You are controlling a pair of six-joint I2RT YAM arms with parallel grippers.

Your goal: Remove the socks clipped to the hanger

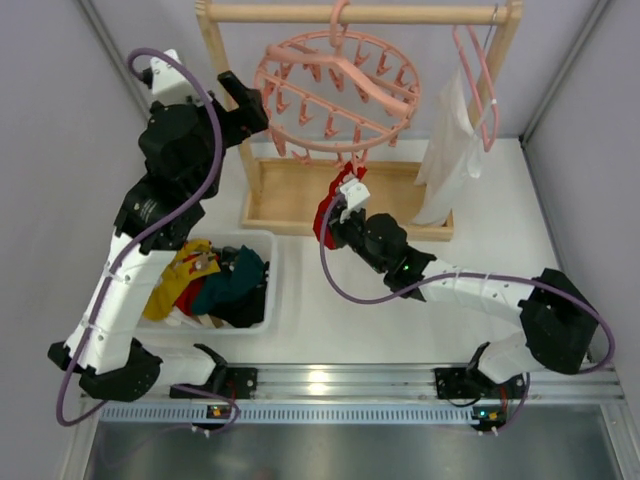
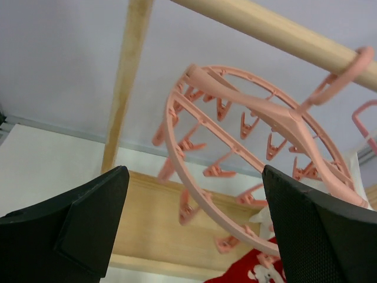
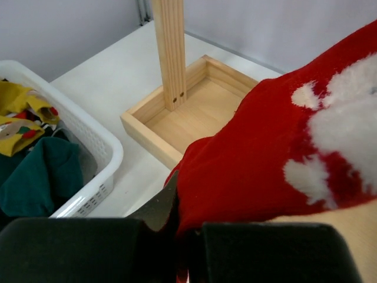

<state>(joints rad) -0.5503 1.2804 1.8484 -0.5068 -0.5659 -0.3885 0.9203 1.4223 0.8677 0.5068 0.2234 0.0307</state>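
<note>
The right hand's [image 3: 181, 233] two black fingers fill the bottom of the right wrist view, pressed together and pinching the lower edge of a red fabric sock with fluffy white patches [image 3: 253, 165]. From above, that sock [image 1: 325, 215] hangs limp under the near rim of the round pink plastic ring hanger [image 1: 350, 72], with the right hand [image 1: 345, 213] reaching up to it from the bench [image 1: 400, 320]. Whether a clip still bites the sock's top cannot be told. The hanger's hook sits over the round wooden rail [image 1: 350, 13] of a pale wooden rack, whose shallow box-shaped wooden base [image 1: 290, 195] lies on the bench behind the sock. The left hand [image 1: 250, 105] is raised just beside the ring's left edge. In its own wrist view the fingers are spread wide apart [image 2: 194, 200] and hold nothing. The ring with its spokes [image 2: 247, 100] and dangling pink clips shows in the gap between them. No other sock is seen on the clips in view. Near the left arm, a white plastic basket [image 1: 272, 280] rests on the bench and holds a mustard yellow sock [image 1: 175, 280] and a dark teal-green sock [image 1: 235, 285] heaped together with other fabric. At the right end of the rail a slim pink clothes hanger [image 1: 475, 80] carries a white cloth [image 1: 450, 150].
</note>
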